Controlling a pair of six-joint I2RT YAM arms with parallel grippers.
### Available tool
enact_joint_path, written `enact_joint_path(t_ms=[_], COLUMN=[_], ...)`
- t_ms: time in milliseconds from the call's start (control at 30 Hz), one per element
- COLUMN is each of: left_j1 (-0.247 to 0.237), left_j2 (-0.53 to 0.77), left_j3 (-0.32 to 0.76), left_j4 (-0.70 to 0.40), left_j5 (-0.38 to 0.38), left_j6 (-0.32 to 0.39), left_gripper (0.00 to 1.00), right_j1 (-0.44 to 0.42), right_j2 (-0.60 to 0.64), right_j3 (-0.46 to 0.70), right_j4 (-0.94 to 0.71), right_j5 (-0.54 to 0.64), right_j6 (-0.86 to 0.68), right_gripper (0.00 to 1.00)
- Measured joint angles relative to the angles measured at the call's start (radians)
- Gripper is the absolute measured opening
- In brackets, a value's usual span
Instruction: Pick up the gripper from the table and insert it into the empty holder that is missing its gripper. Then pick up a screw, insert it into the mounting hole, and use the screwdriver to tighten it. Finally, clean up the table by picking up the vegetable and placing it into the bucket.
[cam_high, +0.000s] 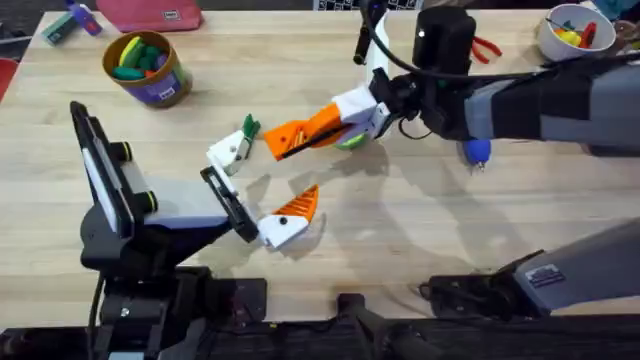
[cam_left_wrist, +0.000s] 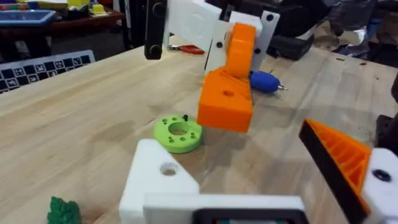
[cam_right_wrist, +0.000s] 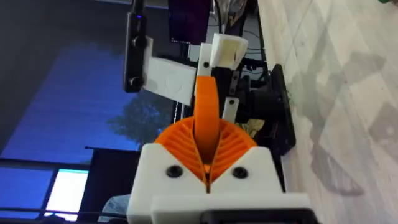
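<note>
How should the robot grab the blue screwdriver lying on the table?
Probably by the blue pen-shaped electric screwdriver's thick body, coming down from above. It lies flat on the wooden table, so both sides are free. Its thin metal bit looks too slim to pinch.

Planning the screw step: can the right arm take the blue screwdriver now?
Probably not yet: the right tool is shut on the orange gripper. The screwdriver itself lies uncovered on the table.

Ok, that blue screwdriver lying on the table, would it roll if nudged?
Probably yes: the screwdriver looks round-bodied and lies on its side on the flat table, so a sideways push would likely roll it. It looks like hard plastic, so stiff, perhaps smooth to grip.
</note>
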Motion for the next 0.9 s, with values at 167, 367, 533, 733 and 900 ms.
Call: enact_joint_path(t_ms=[167, 367, 533, 733, 900], left_j1=[0.000, 0.000, 0.000, 0.000, 0.000], left_j2=[0.000, 0.000, 0.000, 0.000, 0.000], left_j3=[0.000, 0.000, 0.000, 0.000, 0.000], left_j4=[0.000, 0.000, 0.000, 0.000, 0.000], left_j5=[0.000, 0.000, 0.000, 0.000, 0.000], left_j6=[0.000, 0.000, 0.000, 0.000, 0.000], left_gripper=[0.985, 0.986, 0.985, 0.985, 0.985], right_j1=[0.023, 0.058, 0.084, 0.105, 0.106], right_j2=[0.033, 0.091, 0.136, 0.146, 0.146], right_j3=[0.007, 0.027, 0.069, 0.095, 0.097], right_j4=[0.000, -0.002, -0.001, 0.000, 0.000], right_j5=[0.000, 0.000, 0.000, 0.000, 0.000], right_j6=[0.000, 0.000, -0.001, -0.024, -0.039], right_gripper=[0.010, 0.010, 0.010, 0.010, 0.010])
